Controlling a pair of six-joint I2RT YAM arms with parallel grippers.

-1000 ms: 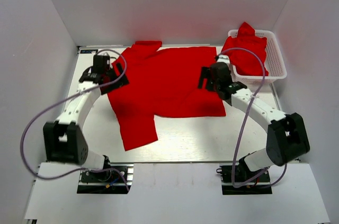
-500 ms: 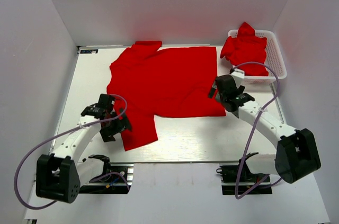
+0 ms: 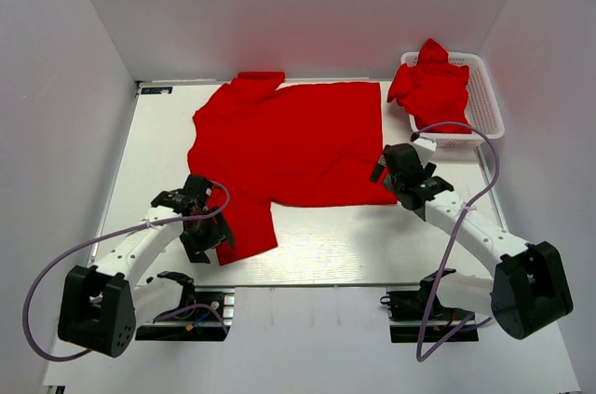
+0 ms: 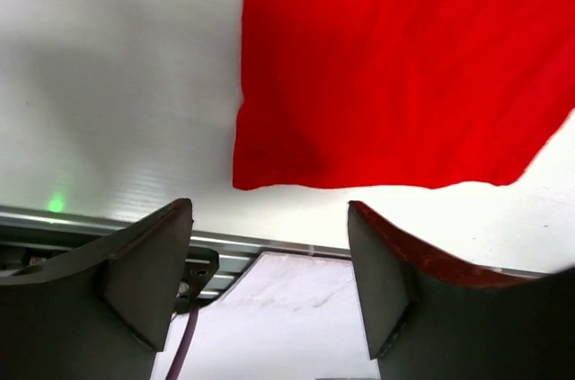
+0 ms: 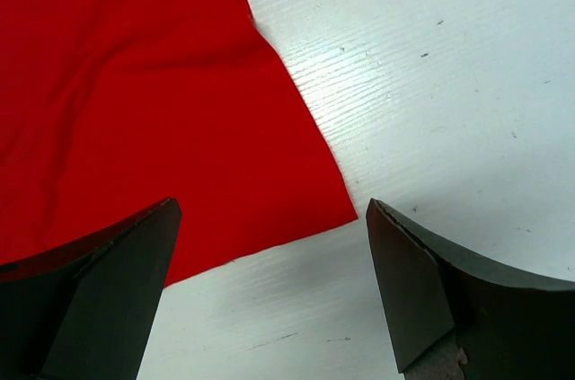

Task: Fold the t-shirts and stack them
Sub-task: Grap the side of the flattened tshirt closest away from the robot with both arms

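A bright red t-shirt (image 3: 289, 142) lies spread flat on the white table, one sleeve reaching toward the near left. My left gripper (image 3: 207, 243) is open and empty above the near end of that sleeve (image 4: 395, 75), close to the table's front edge. My right gripper (image 3: 389, 182) is open and empty just above the shirt's near right corner (image 5: 305, 200). More red t-shirts (image 3: 431, 85) lie bunched in the white lattice basket (image 3: 486, 101) at the back right.
White walls close in the table on the left, back and right. The table's front rail (image 4: 108, 223) shows in the left wrist view. Purple cables (image 3: 56, 254) loop off both arms.
My left arm has swung from the shirt's far left shoulder down to the sleeve end near the front edge. My right gripper has drawn back toward the shirt's near right corner.
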